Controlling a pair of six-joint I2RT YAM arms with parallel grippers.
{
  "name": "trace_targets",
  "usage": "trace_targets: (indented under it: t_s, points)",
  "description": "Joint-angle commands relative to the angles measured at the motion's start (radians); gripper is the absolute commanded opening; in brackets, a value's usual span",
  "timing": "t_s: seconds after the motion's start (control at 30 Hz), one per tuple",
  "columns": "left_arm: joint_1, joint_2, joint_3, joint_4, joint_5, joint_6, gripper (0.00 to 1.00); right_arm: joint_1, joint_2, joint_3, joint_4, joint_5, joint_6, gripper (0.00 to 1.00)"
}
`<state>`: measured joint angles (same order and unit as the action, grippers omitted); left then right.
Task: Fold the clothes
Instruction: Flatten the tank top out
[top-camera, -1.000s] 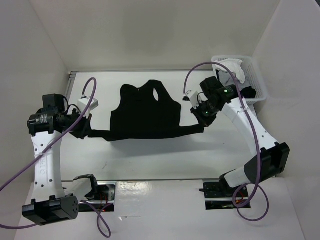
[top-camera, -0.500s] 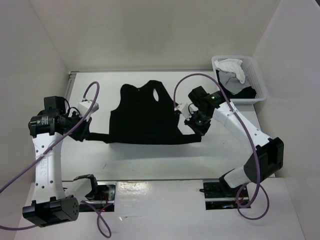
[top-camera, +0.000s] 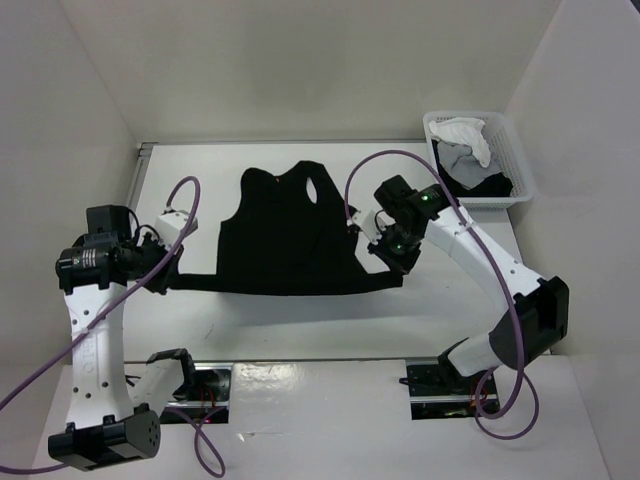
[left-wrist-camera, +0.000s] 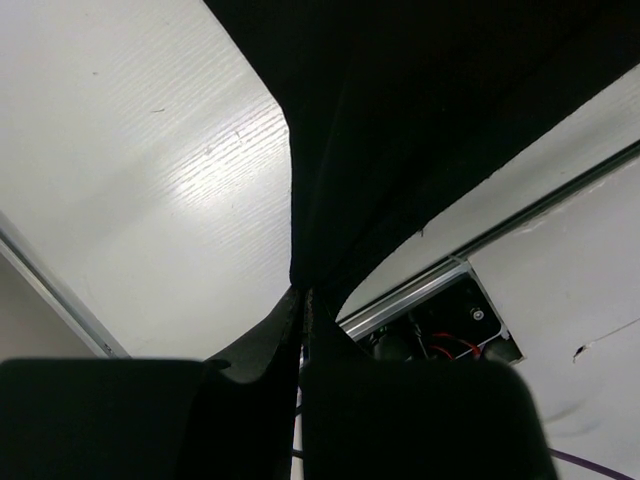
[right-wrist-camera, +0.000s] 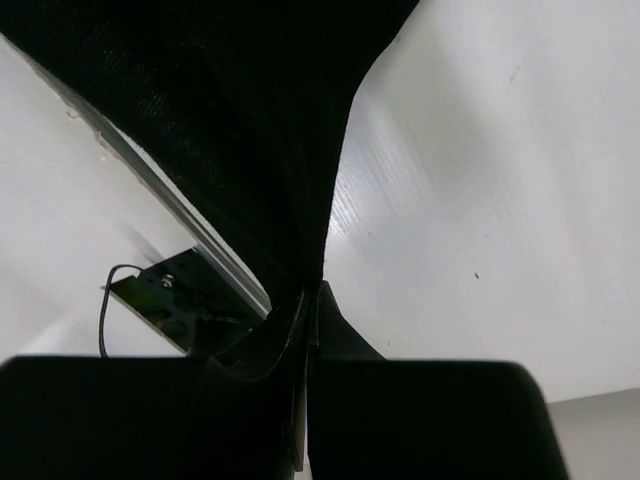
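The clothes (top-camera: 290, 230), a plain black top, lie at the middle of the white table with the neck hole toward the far side. The near hem is raised and pulled taut in a straight line between my two grippers. My left gripper (top-camera: 168, 278) is shut on the hem's left corner; in the left wrist view the black fabric (left-wrist-camera: 400, 120) runs up out of the pinched fingertips (left-wrist-camera: 300, 292). My right gripper (top-camera: 396, 272) is shut on the right corner, and in the right wrist view the fabric (right-wrist-camera: 200, 120) fans out from its tips (right-wrist-camera: 312, 290).
A white basket (top-camera: 522, 172) at the far right corner holds a white garment (top-camera: 462, 135), a grey one (top-camera: 455, 160) and a dark piece. White walls close in the table on the left, far and right sides. The arm mounts (top-camera: 200, 380) sit at the near edge.
Both grippers have carried the hem toward the near edge. The right gripper also turned a little. The hem line now hangs lower in the top view and straighter.
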<state>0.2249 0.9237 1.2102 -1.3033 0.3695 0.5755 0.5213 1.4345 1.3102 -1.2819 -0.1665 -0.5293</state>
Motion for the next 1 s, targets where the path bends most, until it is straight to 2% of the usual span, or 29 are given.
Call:
trace_targets:
  t_s: [0.0,0.1,0.33,0.5,0.63,0.97]
  points:
    - [-0.001,0.004,0.055,-0.001,-0.004,0.014,0.00,0.009,-0.017,0.128,-0.022,0.050,-0.003,0.00]
    - [-0.001,0.033,0.136,0.039,0.006,-0.008,0.00,0.009,0.032,0.231,0.010,0.105,0.021,0.00]
    - [-0.001,0.075,0.176,0.197,-0.004,-0.081,0.00,0.009,0.125,0.374,0.122,0.263,0.022,0.00]
    - [-0.001,0.141,0.235,0.233,-0.014,-0.094,0.00,-0.015,0.200,0.517,0.127,0.263,0.012,0.00]
    - [-0.001,0.155,0.319,0.199,0.005,-0.072,0.00,-0.024,0.201,0.607,0.101,0.197,-0.009,0.00]
    - [-0.001,0.112,0.388,0.190,0.060,-0.072,0.00,-0.064,0.081,0.678,0.110,0.156,0.000,0.00]
